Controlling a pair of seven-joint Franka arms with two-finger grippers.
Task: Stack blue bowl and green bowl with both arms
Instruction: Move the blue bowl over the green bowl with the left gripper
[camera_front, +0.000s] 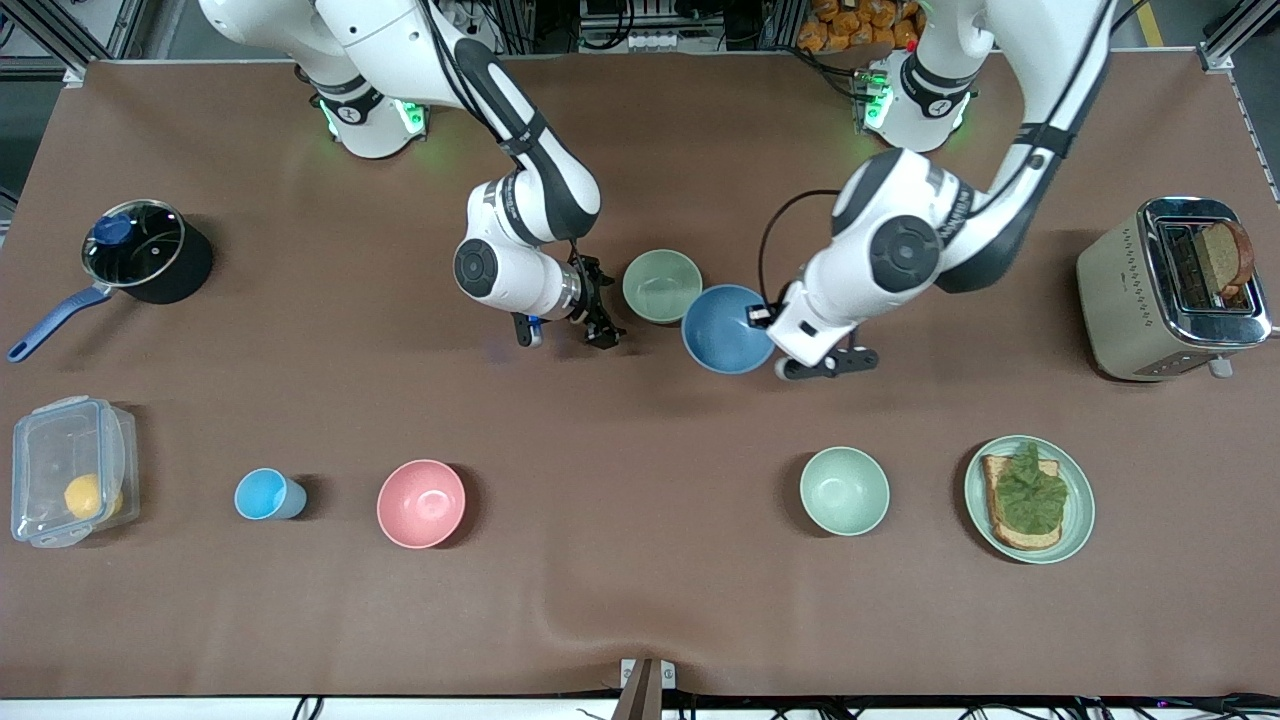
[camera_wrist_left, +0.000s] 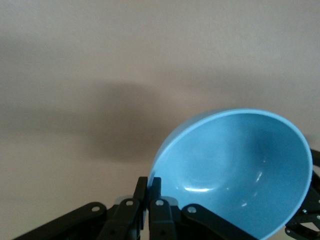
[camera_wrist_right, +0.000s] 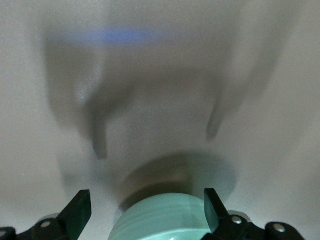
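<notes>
The blue bowl (camera_front: 727, 328) hangs tilted over the middle of the table, and its rim overlaps the edge of the green bowl (camera_front: 661, 285) in the front view. My left gripper (camera_front: 765, 318) is shut on the blue bowl's rim; in the left wrist view the gripper (camera_wrist_left: 149, 192) pinches the rim of the blue bowl (camera_wrist_left: 235, 170). The green bowl sits upright on the table. My right gripper (camera_front: 603, 305) is open right beside it, toward the right arm's end. In the right wrist view the gripper (camera_wrist_right: 146, 209) shows the green bowl's wall (camera_wrist_right: 165, 220) between its spread fingers, not gripped.
Nearer the front camera stand a blue cup (camera_front: 265, 494), a pink bowl (camera_front: 421, 503), a mint-green bowl (camera_front: 844, 490) and a plate with toast (camera_front: 1029, 498). A toaster (camera_front: 1170, 285) is at the left arm's end. A pot (camera_front: 140, 250) and a clear container (camera_front: 70, 483) are at the right arm's end.
</notes>
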